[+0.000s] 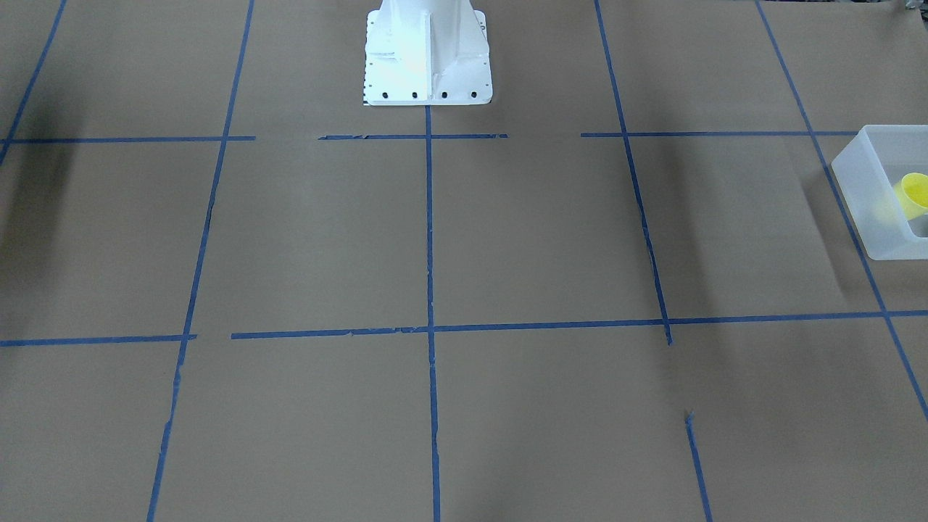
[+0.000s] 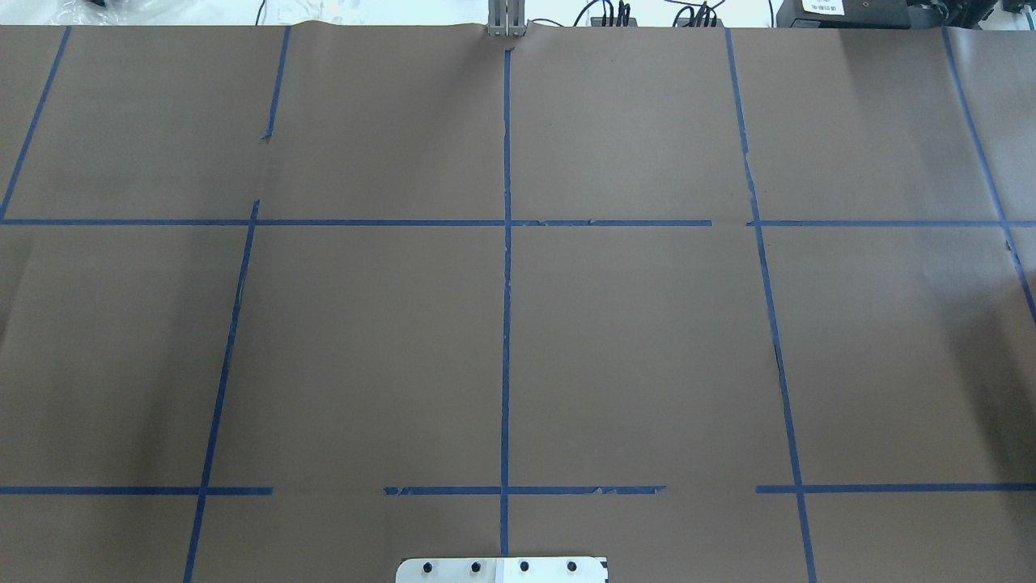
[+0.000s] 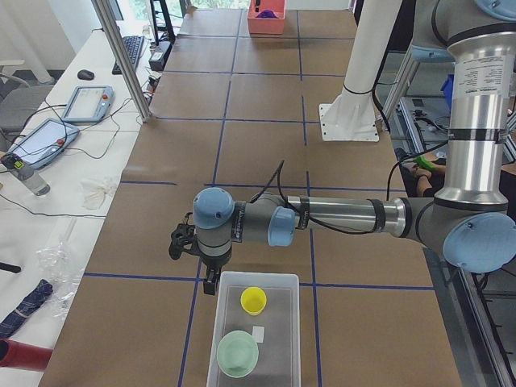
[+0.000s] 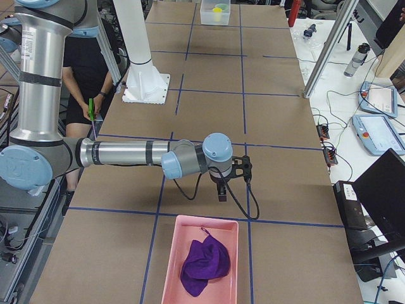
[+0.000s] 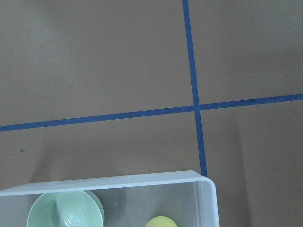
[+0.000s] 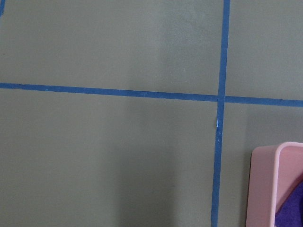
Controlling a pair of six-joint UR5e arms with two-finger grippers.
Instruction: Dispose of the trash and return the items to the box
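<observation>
My left gripper (image 3: 210, 282) hovers just beside the box (image 3: 274, 276) — its spread I cannot tell — where the yellow cup (image 3: 253, 300) and mint bowl (image 3: 238, 353) sit inside, likely light, stiff, slick plastic, best pinched at the rim.

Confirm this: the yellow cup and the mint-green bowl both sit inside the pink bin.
Not right. The yellow cup and mint-green bowl both sit inside the translucent white bin, as the exterior left view shows; the pink bin holds a purple cloth.
</observation>
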